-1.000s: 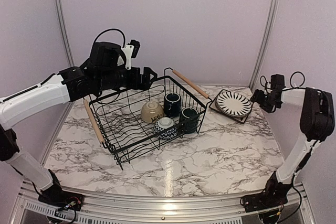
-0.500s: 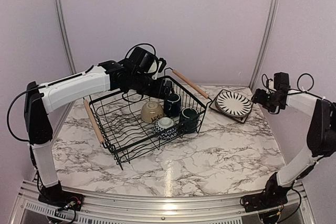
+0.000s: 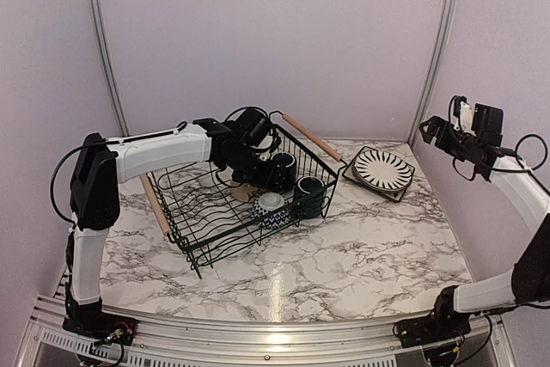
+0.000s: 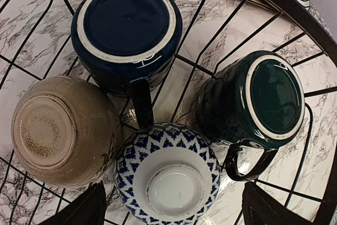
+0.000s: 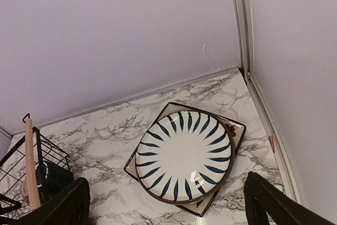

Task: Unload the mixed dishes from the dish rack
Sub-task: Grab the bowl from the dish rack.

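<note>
your marbled surface (image 3: 344, 255) meets lilac walls (image 3: 275, 40). your left hand (image 4: 172, 196) gapes empty over upturned mugs (image 4: 126, 19) in the dish rack (image 3: 156, 202); your right hand (image 5: 166, 183), spread empty, faces the striped plate (image 5: 184, 156).

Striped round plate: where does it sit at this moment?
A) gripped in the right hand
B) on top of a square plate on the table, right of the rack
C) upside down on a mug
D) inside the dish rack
B: the striped round plate lies face up on the square plate, on the marble table outside the dish rack.
</note>
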Motion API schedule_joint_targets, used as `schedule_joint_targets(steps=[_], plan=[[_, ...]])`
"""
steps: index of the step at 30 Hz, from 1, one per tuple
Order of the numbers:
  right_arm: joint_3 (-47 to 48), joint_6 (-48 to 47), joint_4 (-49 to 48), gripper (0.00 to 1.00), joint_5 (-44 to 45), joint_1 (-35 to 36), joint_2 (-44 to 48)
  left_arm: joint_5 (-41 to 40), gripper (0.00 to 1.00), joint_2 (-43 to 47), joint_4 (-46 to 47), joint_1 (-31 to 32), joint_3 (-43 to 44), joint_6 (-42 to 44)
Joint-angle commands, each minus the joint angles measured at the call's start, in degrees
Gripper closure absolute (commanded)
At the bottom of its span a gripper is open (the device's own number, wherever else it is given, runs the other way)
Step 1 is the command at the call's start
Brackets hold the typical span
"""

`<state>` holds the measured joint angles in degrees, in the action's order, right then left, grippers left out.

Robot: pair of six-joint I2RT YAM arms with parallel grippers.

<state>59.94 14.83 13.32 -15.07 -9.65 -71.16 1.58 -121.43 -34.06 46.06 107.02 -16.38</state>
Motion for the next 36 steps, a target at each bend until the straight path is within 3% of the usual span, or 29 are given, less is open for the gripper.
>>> schedule_joint_targets(steps=[1, 5, 19, 28, 36], plan=[[-3.6, 4.8, -9.7, 0.02, -4.2, -1.1, 5.6, 0.2, 0.08, -2.7, -2.6, -0.3, 1.9, -0.6], [-2.8, 4.4, -9.5, 0.01, -8.9, -1.7, 5.7, -0.8, 0.09, -5.2, -3.3, -0.3, 3.9, -1.9], [-5.1, 3.6, -9.9, 0.02, -7.2, -1.7, 7.8, -7.9, 0.21, -9.2, -7.2, 1.9, 6.4, -3.5], [-5.8, 4.2, -10.4, 0.01, -7.9, -1.7, 7.0, -9.4, 0.12, -7.6, -7.7, 3.7, 5.1, -3.1], [-6.4, 4.5, -10.3, 0.01, -7.6, -1.7, 6.7, -10.2, 0.26, -6.7, -7.9, 3.9, 2.8, -3.4]])
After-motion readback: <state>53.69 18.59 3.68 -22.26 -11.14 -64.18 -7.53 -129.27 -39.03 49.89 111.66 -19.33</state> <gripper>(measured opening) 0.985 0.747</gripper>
